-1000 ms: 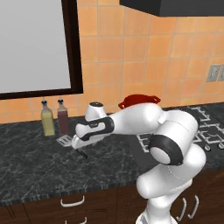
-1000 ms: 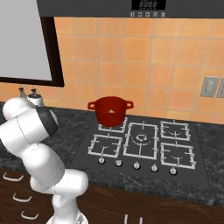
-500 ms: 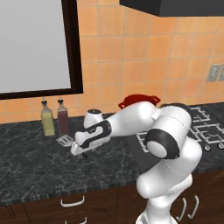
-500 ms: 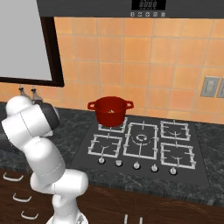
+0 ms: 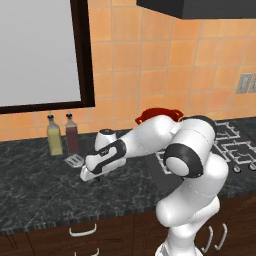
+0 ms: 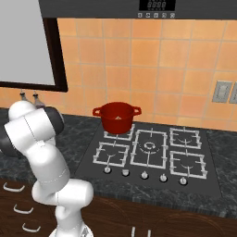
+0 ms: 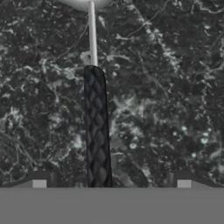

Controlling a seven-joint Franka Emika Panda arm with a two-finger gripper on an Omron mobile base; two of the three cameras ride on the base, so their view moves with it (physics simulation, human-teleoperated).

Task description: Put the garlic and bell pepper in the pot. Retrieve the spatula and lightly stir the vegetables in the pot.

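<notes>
Spatula [image 7: 97, 131] lies flat on the dark speckled counter [image 7: 166, 87], its long axis running straight up the hand view, dark handle nearest, thin shank leading away to the head. Gripper [image 7: 111, 183] hovers above, jaws spread wide, holding nothing.

place: kitchen | signs: gas hob [image 6: 149, 149], tiled wall [image 6: 152, 69], probably drawers [image 5: 82, 231]

Orange tiled wall [image 6: 152, 69] behind a dark speckled stone tabletop [image 5: 45, 187]. A dark-framed window [image 5: 37, 50] sits at left, a black hood [image 5: 200, 9] above, dark wooden drawers [image 5: 82, 235] below.
</notes>
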